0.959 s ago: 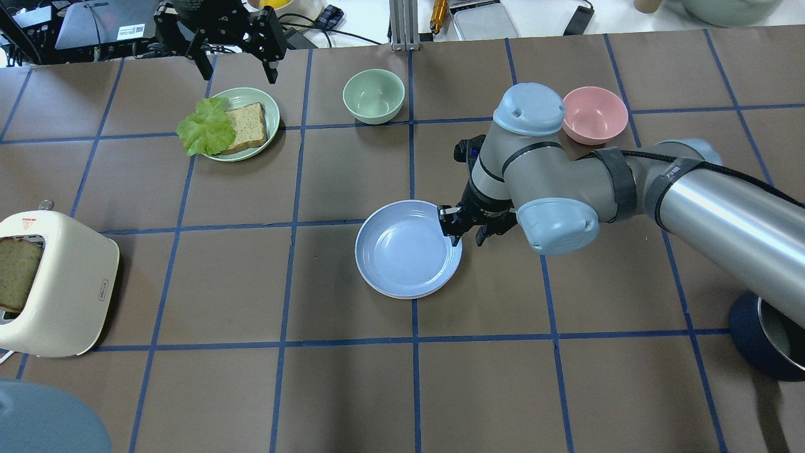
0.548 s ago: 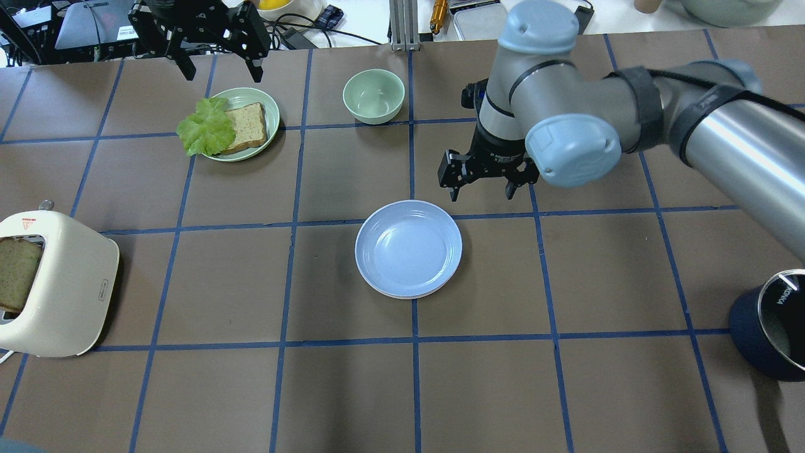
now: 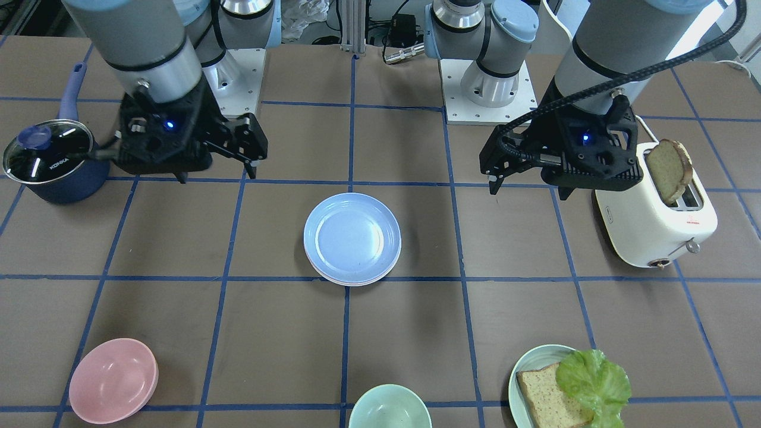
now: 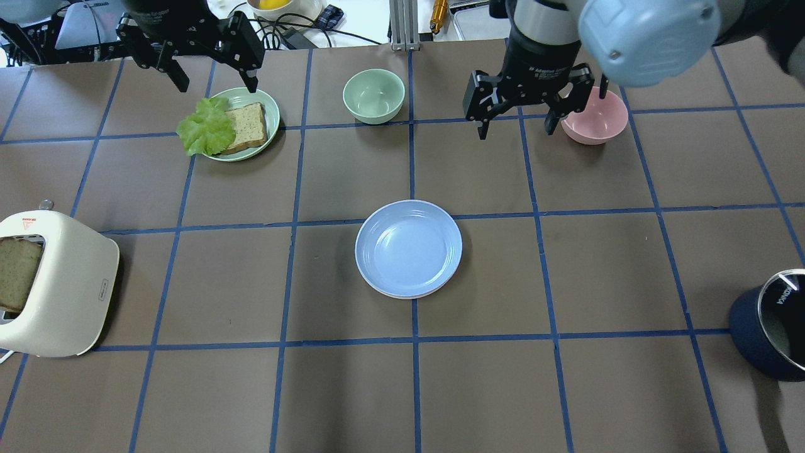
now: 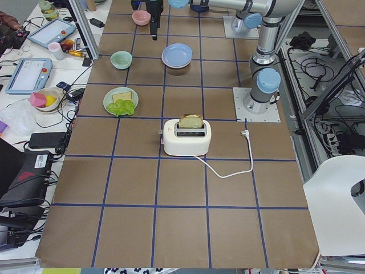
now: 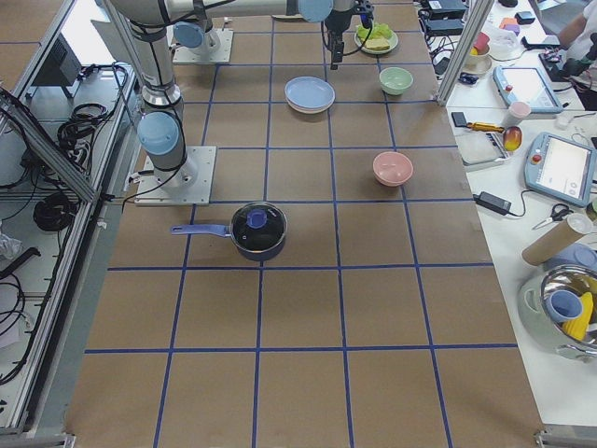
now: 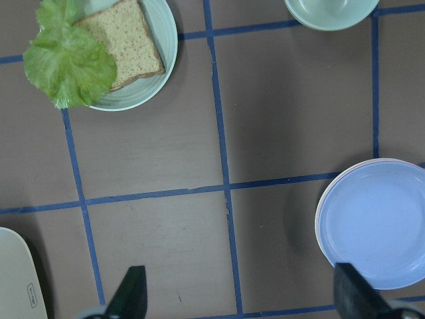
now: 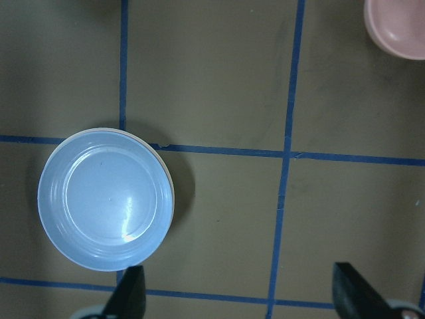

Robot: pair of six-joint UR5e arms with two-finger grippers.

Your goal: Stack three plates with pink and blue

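Overhead exterior view, largest first: brown worktop (image 4: 478,390) taped into blue squares, carrying everything below.

Over its far side, two arms, neither touching anything. Left pincer (image 4: 216,87) at the far left, fingers spread wide and empty, hanging above the far rim of the teal plate (image 4: 272,112). Right pincer (image 4: 518,132) right of centre at the far side, likewise spread wide and empty, just left of the pink bowl (image 4: 597,116) and well apart from the stack.

Cream toaster (image 4: 56,283) at the left edge, a slice of bread standing in its slot. Dark blue saucepan (image 4: 770,333) with a glass lid at the near right edge.

Stack of plates (image 4: 409,248) in the middle of the worktop, lying flat over a crossing of tape lines. Blue plate (image 3: 352,238) uppermost, empty and level. Beneath it only thin slivers on show: pink plate (image 7: 317,219) as a pinkish edge in the left wrist view, cream-white plate (image 3: 352,282) as a pale rim at the bottom of the pile in the front-facing view. Edges nearly lined up, with a slight offset.

On the teal plate, a bread slice and a lettuce leaf. Mint-green bowl (image 4: 373,95) at the far centre, empty; pink bowl also empty.

Judged from this: stacking done or all but done, with blue on top of pink and white. Left, at most, parking the arms away from the pile; no nudge to the stack seemingly needed.
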